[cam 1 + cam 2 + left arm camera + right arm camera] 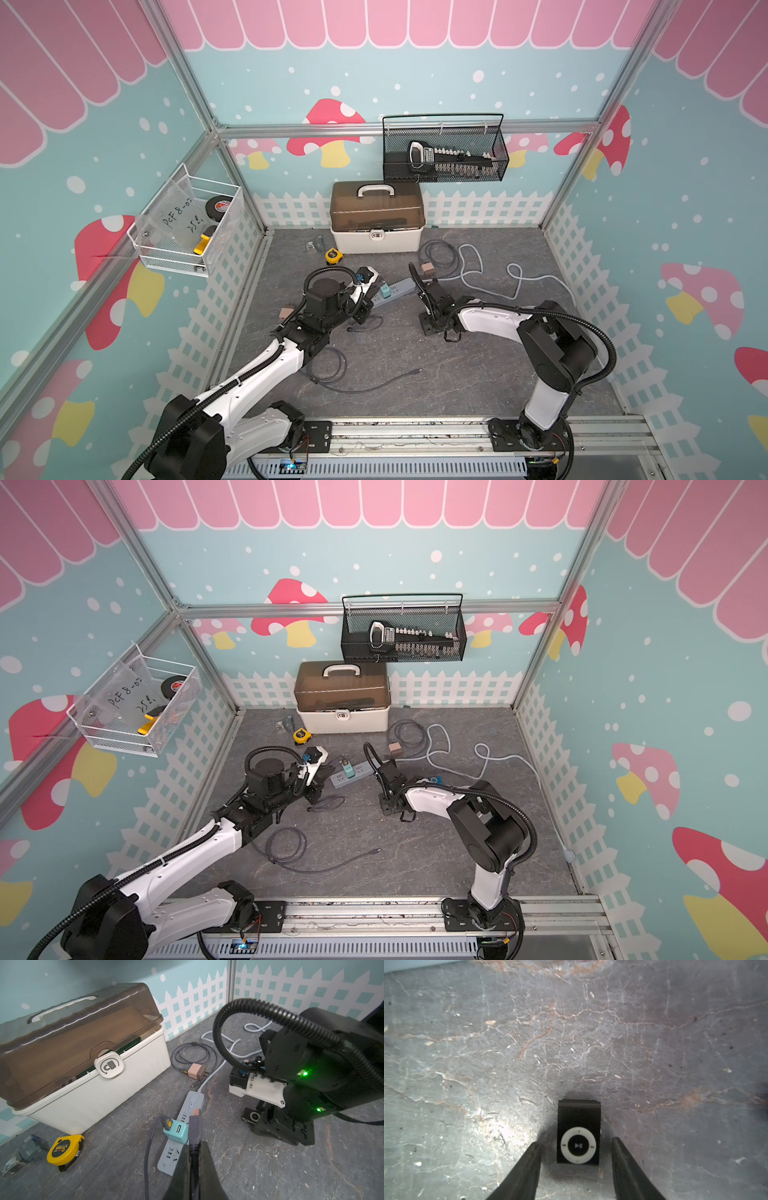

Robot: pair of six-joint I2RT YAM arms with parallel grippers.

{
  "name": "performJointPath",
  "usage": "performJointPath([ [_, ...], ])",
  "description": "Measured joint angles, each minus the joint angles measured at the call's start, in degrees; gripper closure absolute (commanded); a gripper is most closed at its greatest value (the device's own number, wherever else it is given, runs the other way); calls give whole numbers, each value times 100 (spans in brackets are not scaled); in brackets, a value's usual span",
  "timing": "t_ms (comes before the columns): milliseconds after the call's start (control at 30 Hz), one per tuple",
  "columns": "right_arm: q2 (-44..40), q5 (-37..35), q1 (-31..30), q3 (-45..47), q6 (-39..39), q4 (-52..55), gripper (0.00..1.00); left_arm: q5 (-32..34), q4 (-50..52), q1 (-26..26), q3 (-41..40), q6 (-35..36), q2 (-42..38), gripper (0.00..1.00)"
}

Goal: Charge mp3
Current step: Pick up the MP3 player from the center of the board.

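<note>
Fingers of the right gripper point(575, 1141) stood apart, one on each side of the black mp3 player point(578, 1118), which lay flat on the counter point(508, 1043) between them, touching neither. The left gripper point(195, 1145) was clamped on the grey cable plug point(195, 1126), its tip pointing out ahead of the gripper over the power strip point(192, 1101), just beside the teal charger point(176, 1130) plugged into it. A yellow-marked plug point(167, 1124) sat in that charger.
</note>
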State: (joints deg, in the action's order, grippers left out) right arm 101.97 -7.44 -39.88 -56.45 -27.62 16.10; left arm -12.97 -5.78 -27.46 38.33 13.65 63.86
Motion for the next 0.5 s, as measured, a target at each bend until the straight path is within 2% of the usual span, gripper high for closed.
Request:
performJointPath([
  [133,-87,-44,-37,243,-2,-334,52,26,24,-37,98,4,4,93],
  [233,-129,-66,-59,404,4,-581,59,35,9,-48,140,4,39,93],
  [500,-129,-66,-74,525,-4,-901,69,37,13,-81,162,4,223,93],
])
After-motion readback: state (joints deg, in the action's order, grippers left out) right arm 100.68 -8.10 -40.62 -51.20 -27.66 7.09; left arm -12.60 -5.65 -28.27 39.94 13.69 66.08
